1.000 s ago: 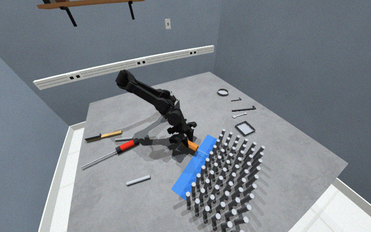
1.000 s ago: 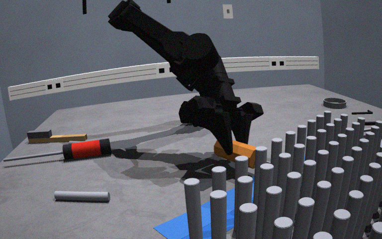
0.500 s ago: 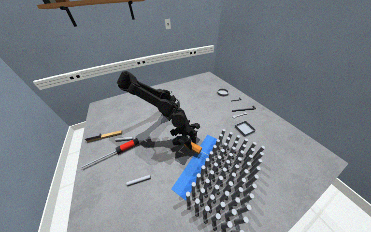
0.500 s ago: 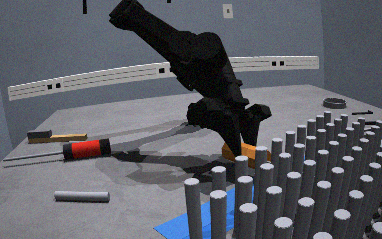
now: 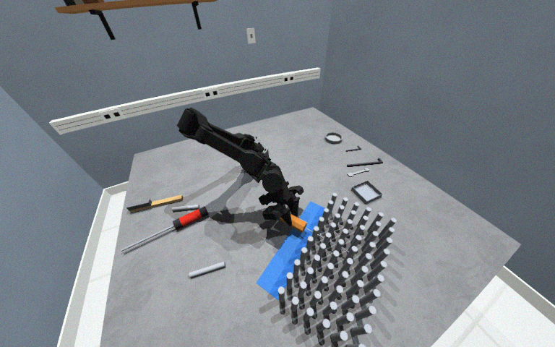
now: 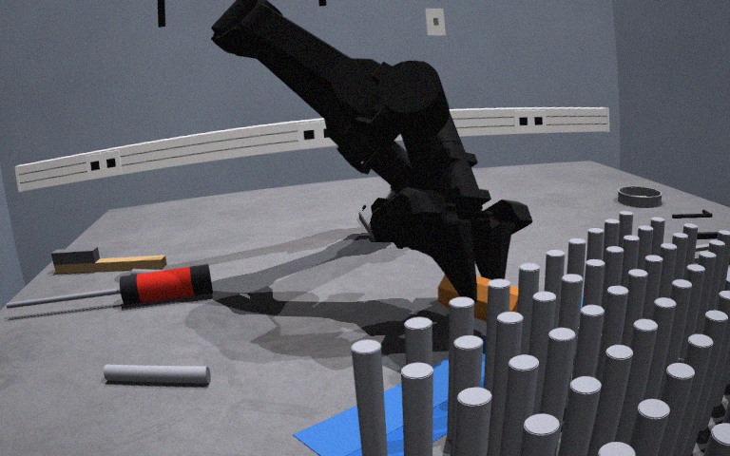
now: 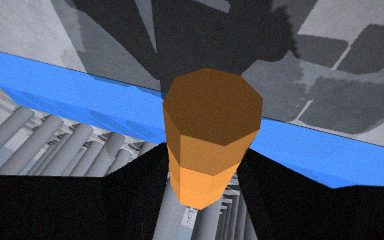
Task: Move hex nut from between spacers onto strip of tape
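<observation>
My gripper (image 5: pixel 291 218) is shut on the orange-brown handle of the hook pick (image 5: pixel 296 223) and holds it low over the near edge of the blue tape strip (image 5: pixel 291 245). In the exterior view the gripper (image 6: pixel 476 285) and the handle (image 6: pixel 479 298) stand right at the first row of standing grey spacers (image 6: pixel 592 344). The wrist view shows the handle (image 7: pixel 212 135) end-on between my fingers, with the strip (image 7: pixel 75 100) and the spacers (image 7: pixel 65 150) beyond. The pick's hooked tip points into the spacer field (image 5: pixel 343 262). The hex nut is hidden among the spacers.
A red-handled screwdriver (image 5: pixel 190 217), a wood-handled brush (image 5: pixel 155 203), a small grey rod (image 5: pixel 185 207) and a loose grey cylinder (image 5: pixel 207 270) lie to the left. A ring (image 5: pixel 333 137), hex keys (image 5: pixel 364 163) and a small tray (image 5: pixel 366 191) lie behind the spacers.
</observation>
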Controlling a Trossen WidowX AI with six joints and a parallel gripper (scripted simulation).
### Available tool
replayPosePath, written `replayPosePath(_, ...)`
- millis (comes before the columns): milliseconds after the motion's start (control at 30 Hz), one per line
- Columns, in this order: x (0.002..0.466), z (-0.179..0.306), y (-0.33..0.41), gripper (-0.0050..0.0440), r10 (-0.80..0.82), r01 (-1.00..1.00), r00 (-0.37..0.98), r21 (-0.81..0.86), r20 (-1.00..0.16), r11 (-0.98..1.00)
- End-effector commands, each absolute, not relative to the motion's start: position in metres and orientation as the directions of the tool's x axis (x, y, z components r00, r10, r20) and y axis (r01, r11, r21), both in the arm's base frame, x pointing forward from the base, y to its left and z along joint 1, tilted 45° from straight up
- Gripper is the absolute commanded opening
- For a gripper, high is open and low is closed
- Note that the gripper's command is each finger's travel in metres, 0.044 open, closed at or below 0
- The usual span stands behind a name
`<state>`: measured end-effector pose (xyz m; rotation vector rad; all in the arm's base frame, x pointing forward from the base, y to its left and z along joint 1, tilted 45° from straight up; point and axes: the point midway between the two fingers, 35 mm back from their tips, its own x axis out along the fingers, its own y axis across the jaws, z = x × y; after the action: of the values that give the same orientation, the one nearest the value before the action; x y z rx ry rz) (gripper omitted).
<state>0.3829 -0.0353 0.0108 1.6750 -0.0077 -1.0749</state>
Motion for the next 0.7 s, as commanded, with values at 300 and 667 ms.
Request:
replayPosePath(300,0.3919,0.0200,-0.0302,-0.0050,-0.486,0.465,0.617,0.785,-0.618,-0.408)
replayPosePath(667,0.3898,0.0177,-0.0304,-0.0050,-0.486,0.471,0.613,0.782,-0.623,-0.408)
